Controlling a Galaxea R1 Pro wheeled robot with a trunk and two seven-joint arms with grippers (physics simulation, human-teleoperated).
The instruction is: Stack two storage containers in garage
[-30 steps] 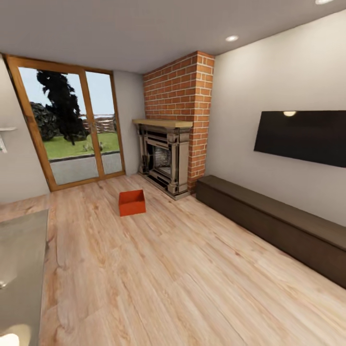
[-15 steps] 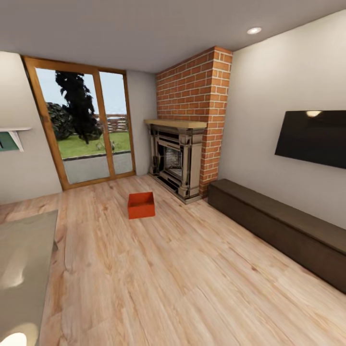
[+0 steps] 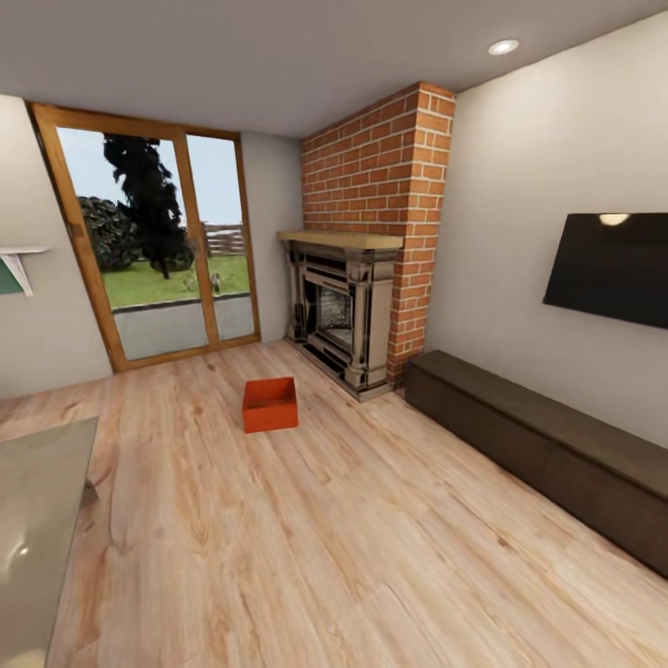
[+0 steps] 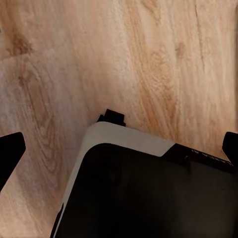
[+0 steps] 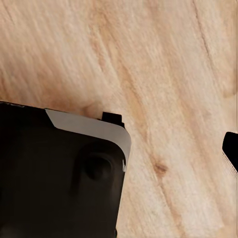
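Though well ahead on the wood plank floor [image 3: 371, 520], sits one orange-red storage container [image 3: 270, 405], open side up, between the glass doors [image 3: 153, 246] and the brick fireplace [image 3: 348, 311], slightly left of centre. Looks nearly square, long axis hard to call, near wall roughly facing the robot. Cannot tell which arm lies nearer. Left claw [image 4: 119, 148] tips wide apart; right claw: cannot tell. Calls for driving forward first.

left gripper [image 4: 119, 148] spread wide, right gripper [image 5: 233, 148] pointing down
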